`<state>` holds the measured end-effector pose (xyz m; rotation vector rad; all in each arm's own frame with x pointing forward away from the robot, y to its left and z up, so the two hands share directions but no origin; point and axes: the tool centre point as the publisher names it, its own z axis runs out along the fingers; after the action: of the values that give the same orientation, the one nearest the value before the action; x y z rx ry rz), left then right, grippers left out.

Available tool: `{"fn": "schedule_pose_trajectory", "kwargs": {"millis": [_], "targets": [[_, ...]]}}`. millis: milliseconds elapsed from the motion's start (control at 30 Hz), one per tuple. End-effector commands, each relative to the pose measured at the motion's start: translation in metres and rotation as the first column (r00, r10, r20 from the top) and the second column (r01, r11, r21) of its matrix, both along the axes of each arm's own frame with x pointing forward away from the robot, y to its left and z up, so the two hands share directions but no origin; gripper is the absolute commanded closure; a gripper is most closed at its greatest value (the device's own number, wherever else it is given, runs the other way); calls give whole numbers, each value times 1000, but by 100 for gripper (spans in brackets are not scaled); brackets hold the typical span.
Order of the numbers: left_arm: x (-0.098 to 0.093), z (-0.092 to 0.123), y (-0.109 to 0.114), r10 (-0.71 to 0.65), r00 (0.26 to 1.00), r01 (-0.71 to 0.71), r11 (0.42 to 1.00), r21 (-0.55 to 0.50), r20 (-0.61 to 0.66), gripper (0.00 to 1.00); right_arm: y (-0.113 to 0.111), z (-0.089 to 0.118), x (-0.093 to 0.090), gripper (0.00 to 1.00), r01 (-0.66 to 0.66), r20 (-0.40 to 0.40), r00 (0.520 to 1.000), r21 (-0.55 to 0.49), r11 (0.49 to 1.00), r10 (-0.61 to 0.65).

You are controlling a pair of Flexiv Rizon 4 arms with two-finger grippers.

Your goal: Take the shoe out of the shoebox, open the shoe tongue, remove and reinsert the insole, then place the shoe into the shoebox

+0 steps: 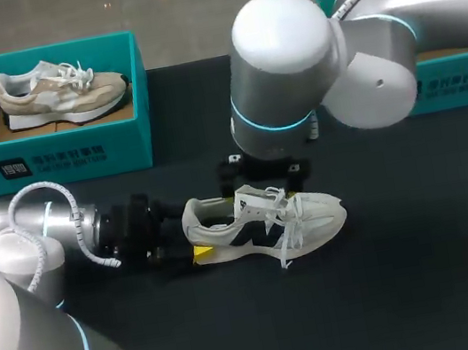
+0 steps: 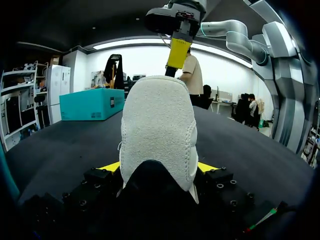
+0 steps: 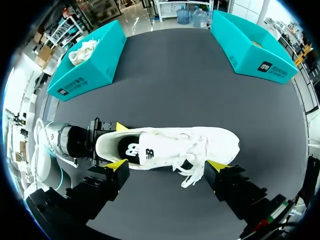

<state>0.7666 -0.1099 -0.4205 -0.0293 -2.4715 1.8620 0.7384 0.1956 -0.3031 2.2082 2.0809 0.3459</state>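
Lying upright on its sole near the middle of the black table [image 1: 397, 291] is the white shoe [image 1: 264, 219], heel twd the left arm, toe twd the robot's right, well apart from both teal boxes. L gripper [image 2: 157, 169] comes in low along the tabletop and is clamped on the heel: in the left wrist view a yellow tip presses each side of the heel cup w/ the shoe's back filling the space btwn them. R gripper [image 3: 166, 166] hangs over the shoe's mid-section, fingers spread wide and holding nothing; in its own wrist view one yellow tip sits beside the heel opening, the other beside the loose laces, shoe just ahead of them. Can't tell if either tip touches the upper. Dark insole [image 3: 132, 150] shows inside the shoe's opening, lying flat in the heel end. Laces trail off the near side onto the table. Left shoebox [image 1: 51, 156] stands at the far left of the table w/ a beige shoe [image 1: 58, 92] inside on its sole. Right shoebox [image 1: 461, 83] stands at the far right, mostly hidden behind the R arm in the head view.
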Motion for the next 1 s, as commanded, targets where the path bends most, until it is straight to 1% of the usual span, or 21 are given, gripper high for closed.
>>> {"fn": "schedule_pose_trajectory", "kwargs": {"millis": [33, 267, 533, 567, 633, 667, 767, 833, 867, 900, 933, 967, 1000], "targets": [[0, -3, -1, 1, 1000, -1, 1000, 0, 1, 100, 25, -18, 4, 0, 4, -7, 1000, -92, 996, -5], [0, -3, -1, 1, 1000, -1, 1000, 0, 1, 100, 29, -32, 9, 0, -19, -14, 1000, -196, 980, 17], [0, -3, -1, 1, 1000, -1, 1000, 0, 1, 100, 24, -40, 18, 0, -17, -37, 999, -276, 961, 7], [0, -3, -1, 1, 1000, -1, 1000, 0, 1, 100, 23, -41, 18, 1, -17, -44, 999, -287, 958, 4], [0, -3, -1, 1, 1000, -1, 1000, 0, 1, 100, 21, -42, 18, 9, -11, -55, 998, -303, 953, -6], [0, -3, -1, 1, 1000, -1, 1000, 0, 1, 100, 19, -42, 18, 10, -9, -62, 998, -316, 949, -11], [0, -3, -1, 1, 1000, -1, 1000, 0, 1, 100, 15, -43, 17, 8, -6, -80, 996, -352, 936, -24], [0, -3, -1, 1, 1000, -1, 1000, 0, 1, 100, 10, -44, 18, 11, -4, -95, 995, -378, 926, -34], [0, -3, -1, 1, 1000, -1, 1000, 0, 1, 100, 8, -43, 18, 15, -1, -99, 994, -385, 923, -40], [0, -3, -1, 1, 1000, -1, 1000, 0, 1, 100, 6, -42, 18, 24, 1, -103, 994, -393, 920, -45], [0, -3, -1, 1, 1000, -1, 1000, 0, 1, 100, 4, -41, 18, 35, 2, -106, 993, -394, 919, -47], [0, -3, -1, 1, 1000, -1, 1000, 0, 1, 100, 3, -39, 18, 51, 5, -109, 993, -396, 918, -52], [0, -3, -1, 1, 1000, -1, 1000, 0, 1, 100, 2, -37, 17, 53, 7, -111, 992, -397, 918, -56]]}}
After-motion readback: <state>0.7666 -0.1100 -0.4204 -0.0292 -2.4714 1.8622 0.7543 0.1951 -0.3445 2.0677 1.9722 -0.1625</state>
